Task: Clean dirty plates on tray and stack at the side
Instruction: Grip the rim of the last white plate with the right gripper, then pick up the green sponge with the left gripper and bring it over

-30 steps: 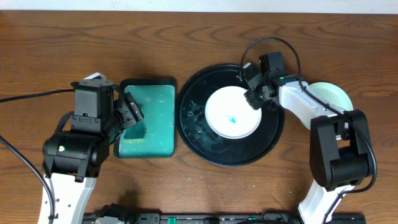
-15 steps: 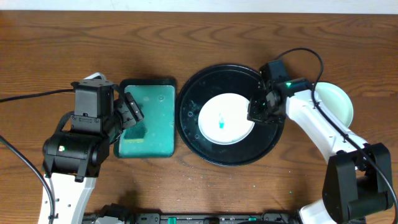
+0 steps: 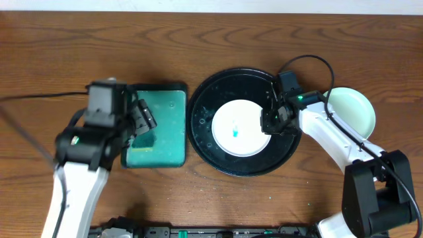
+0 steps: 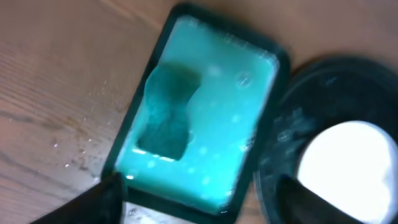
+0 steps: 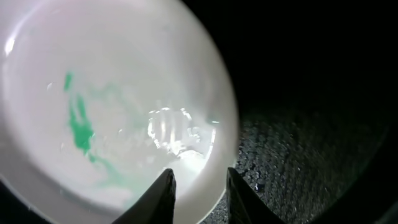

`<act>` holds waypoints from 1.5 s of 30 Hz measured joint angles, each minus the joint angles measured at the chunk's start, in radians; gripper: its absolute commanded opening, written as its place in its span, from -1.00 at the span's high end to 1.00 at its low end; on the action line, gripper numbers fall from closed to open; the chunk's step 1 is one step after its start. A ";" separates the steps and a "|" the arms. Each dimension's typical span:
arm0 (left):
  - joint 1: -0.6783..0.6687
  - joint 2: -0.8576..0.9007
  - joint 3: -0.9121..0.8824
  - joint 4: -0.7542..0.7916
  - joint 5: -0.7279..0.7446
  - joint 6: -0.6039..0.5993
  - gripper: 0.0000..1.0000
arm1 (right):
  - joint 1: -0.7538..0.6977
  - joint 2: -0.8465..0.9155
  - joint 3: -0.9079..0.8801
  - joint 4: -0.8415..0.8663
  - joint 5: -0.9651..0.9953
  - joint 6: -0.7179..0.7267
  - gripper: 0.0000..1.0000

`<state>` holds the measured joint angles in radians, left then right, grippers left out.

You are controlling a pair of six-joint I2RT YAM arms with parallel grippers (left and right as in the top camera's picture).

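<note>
One dirty plate (image 3: 236,129), white with a teal smear at its centre, lies on the black tray (image 3: 205,122). My right gripper (image 3: 272,120) is shut on this plate's right rim. In the right wrist view the rim (image 5: 214,134) runs between my two fingers (image 5: 199,199), with the tray's (image 5: 311,143) dark floor beside it. A second white plate (image 3: 353,109) lies on the table right of the tray, partly under my right arm. My left gripper (image 3: 142,120) is open and empty above the teal tray; its fingers (image 4: 199,208) are spread wide. The plate (image 4: 348,162) and black tray (image 4: 292,118) also show there.
A rectangular black-rimmed teal tray (image 3: 168,112) lies left of the black tray and holds a dark sponge (image 3: 144,139). Both show in the left wrist view, the tray (image 4: 249,81) and the sponge (image 4: 168,112). A cable runs off to the left over the wooden table (image 3: 211,39).
My right gripper has drawn the dirty plate left and towards the front of the black tray. My left arm has shifted slightly right over the teal tray.
</note>
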<state>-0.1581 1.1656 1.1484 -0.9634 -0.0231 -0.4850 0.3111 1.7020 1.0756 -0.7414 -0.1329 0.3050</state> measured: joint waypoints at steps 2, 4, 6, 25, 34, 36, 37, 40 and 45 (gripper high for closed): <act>0.000 0.087 -0.015 0.002 0.003 0.014 -0.38 | 0.000 -0.011 0.000 -0.002 -0.010 -0.037 0.54; 0.004 0.190 -0.023 0.011 0.005 0.026 -0.38 | 0.000 -0.020 0.000 -0.003 -0.015 -0.056 0.54; 0.016 0.299 -0.030 0.034 0.010 0.042 -0.38 | 0.000 -0.026 0.000 -0.005 -0.019 -0.074 0.55; 0.123 0.652 -0.035 0.211 0.192 0.138 0.85 | -0.004 -0.026 0.000 -0.035 0.045 0.010 0.39; 0.055 0.648 -0.035 0.177 0.252 0.162 0.85 | -0.004 -0.026 -0.074 0.077 0.013 -0.040 0.49; 0.034 0.644 -0.035 0.177 0.224 0.167 0.86 | -0.004 -0.026 -0.105 0.124 -0.027 -0.077 0.49; 0.018 0.644 -0.035 0.178 0.196 0.169 0.86 | -0.004 -0.026 -0.126 0.144 -0.050 -0.093 0.48; -0.013 0.644 -0.048 0.206 0.148 0.169 0.86 | -0.004 -0.027 -0.172 0.219 -0.076 -0.107 0.42; -0.042 0.632 -0.075 0.235 0.106 0.167 0.85 | -0.004 -0.030 -0.217 0.293 -0.077 -0.084 0.43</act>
<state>-0.1997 1.7973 1.0737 -0.7284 0.0826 -0.3176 0.3073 1.6718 0.8585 -0.4480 -0.2104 0.2207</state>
